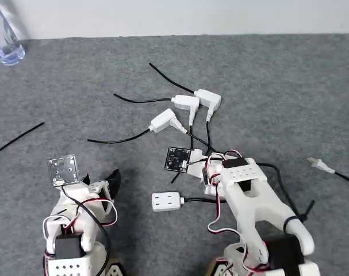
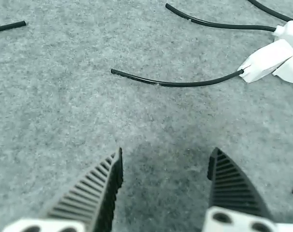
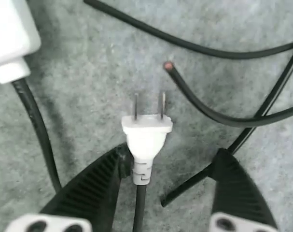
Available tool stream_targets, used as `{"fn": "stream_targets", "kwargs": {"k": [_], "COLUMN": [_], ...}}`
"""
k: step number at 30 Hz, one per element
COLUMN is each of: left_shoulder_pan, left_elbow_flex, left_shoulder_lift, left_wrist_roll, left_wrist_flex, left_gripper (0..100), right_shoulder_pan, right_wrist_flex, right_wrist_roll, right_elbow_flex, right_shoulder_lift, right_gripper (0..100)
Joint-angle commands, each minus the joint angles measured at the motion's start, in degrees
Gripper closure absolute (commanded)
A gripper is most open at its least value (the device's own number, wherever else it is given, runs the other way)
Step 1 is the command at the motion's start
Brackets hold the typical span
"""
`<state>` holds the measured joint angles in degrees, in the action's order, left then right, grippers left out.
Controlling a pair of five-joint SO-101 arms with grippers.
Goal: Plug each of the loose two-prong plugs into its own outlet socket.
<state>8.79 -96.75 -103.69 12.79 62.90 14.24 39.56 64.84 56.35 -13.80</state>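
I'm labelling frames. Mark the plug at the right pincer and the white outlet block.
Plug [image 3: 145,137]: right wrist view, on its white body.
Outlet block [image 1: 167,201]: high view, middle of its top face.

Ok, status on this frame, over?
Left pincer open, over carpet. Right pincer open, straddling two-prong plug, not clamped. Black cables lie close beside plug.

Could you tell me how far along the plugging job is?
Done: three plugs sit in outlets; the white outlet block shows bare slots. In hand: the right gripper sits open around a two-prong plug on the carpet. Left: the two loose plugs' insertions, including the second plug lying apart; the left gripper is open over carpet.
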Motion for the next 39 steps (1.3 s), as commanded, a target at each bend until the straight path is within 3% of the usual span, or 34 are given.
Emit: {"fn": "stream_targets", "kwargs": {"k": [1, 4, 28, 39], "left_shoulder_pan": [0.2, 0.2, 0.2, 0.2], "left_elbow_flex": [0.4, 0.4, 0.4, 0.4], "left_shoulder_lift": [-0.8, -0.8, -0.8, -0.8], "left_wrist_roll": [-0.4, -0.4, -0.4, -0.4], "left_wrist_flex": [-1.3, -1.3, -1.4, -1.4], "left_gripper": [73, 73, 73, 73], "right_shoulder_pan": [1.2, 2.1, 3.5, 5.0], "right_wrist_flex": [-1.1, -1.1, 3.6, 13.9], "right_wrist_roll": [0.5, 0.5, -1.8, -1.8], "right_elbow_flex": [-0.6, -1.3, -12.2, -13.8], "right_shoulder_lift": [-0.7, -0.7, 10.0, 3.3], "right_gripper": [76.9, 80.9, 81.6, 81.3]}}
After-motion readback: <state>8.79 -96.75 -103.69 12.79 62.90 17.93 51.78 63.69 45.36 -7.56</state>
